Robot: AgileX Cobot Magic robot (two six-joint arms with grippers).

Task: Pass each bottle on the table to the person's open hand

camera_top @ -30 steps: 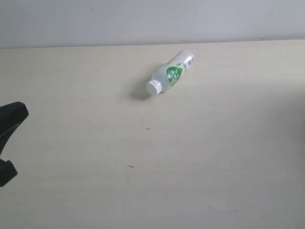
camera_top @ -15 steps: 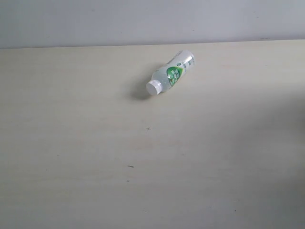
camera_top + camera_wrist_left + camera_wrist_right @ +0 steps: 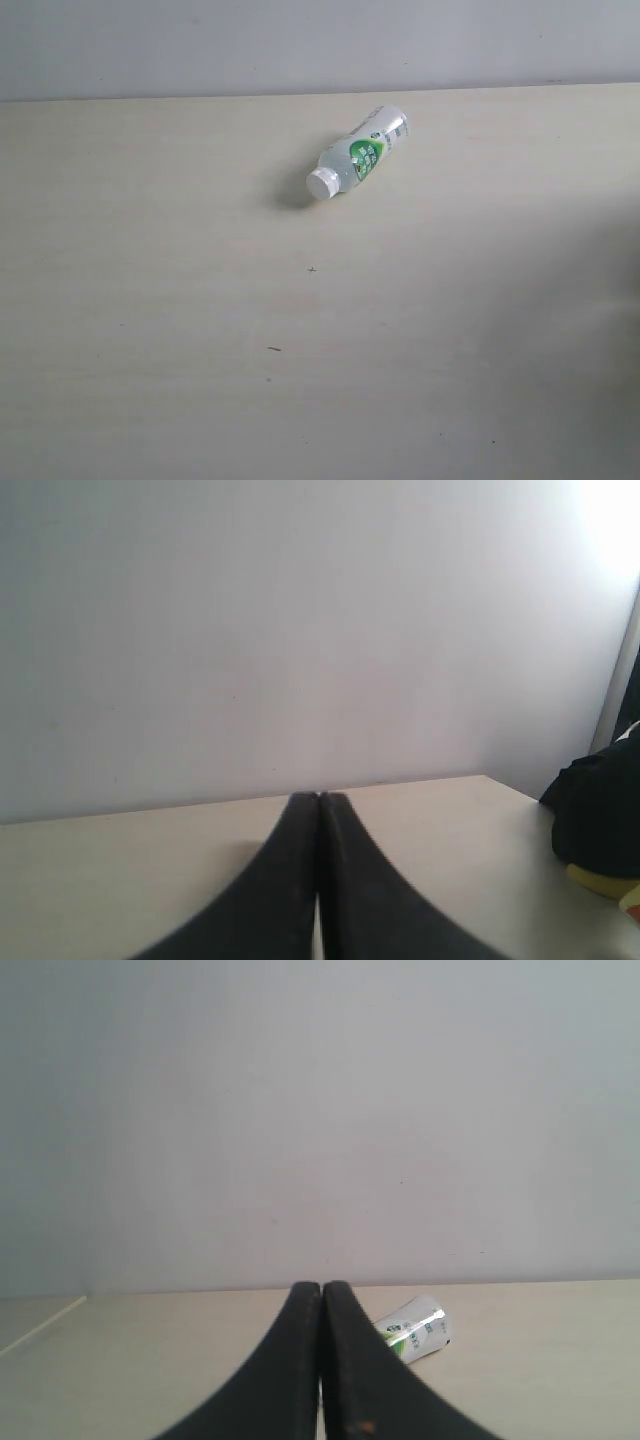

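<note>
A clear bottle with a green-white label [image 3: 358,153] lies on its side on the pale table [image 3: 150,300], ahead of the right gripper [image 3: 321,1290] and slightly off its line. The gripper's fingers are pressed together, holding nothing. The left gripper [image 3: 318,800] is likewise clenched and empty, with a dark shape [image 3: 595,815] off to one side.

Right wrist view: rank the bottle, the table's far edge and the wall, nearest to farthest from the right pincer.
1. The bottle, lying just beyond the right pincer.
2. The table's far edge, behind the bottle.
3. The wall, rising at that edge; the gap between 2 and 3 cannot be told.
</note>
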